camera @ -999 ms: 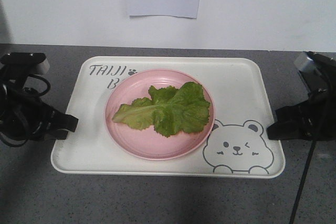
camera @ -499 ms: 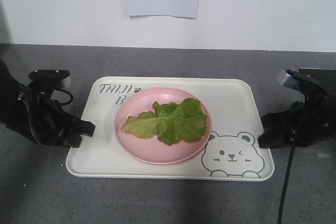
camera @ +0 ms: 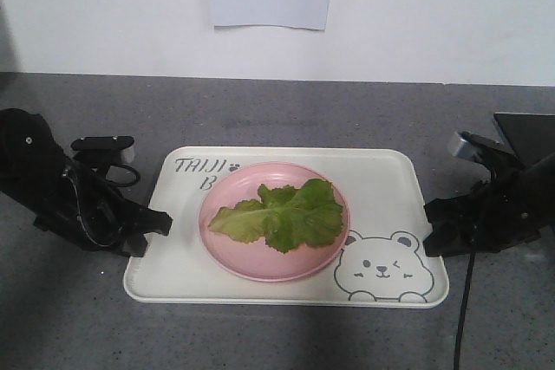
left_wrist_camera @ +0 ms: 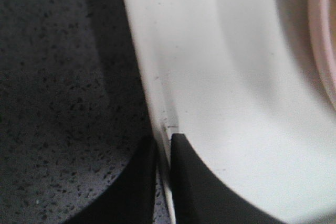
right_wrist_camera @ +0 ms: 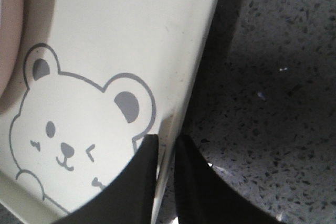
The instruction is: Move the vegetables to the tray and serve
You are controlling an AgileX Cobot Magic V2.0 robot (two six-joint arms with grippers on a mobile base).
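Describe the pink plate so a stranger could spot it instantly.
Start at the grey speckled counter, where a cream tray is held between two black grippers. The pink plate sits on the tray's middle-left. It is the only round, pink thing there, carrying a green lettuce leaf beside the printed bear.

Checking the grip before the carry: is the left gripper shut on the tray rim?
Shut: in the left wrist view the left gripper has one finger on each side of the tray rim.

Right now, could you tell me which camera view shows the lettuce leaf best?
The front-facing view: the whole lettuce leaf lies visible on the pink plate. Neither wrist view shows the leaf, only the tray rim and a sliver of plate.
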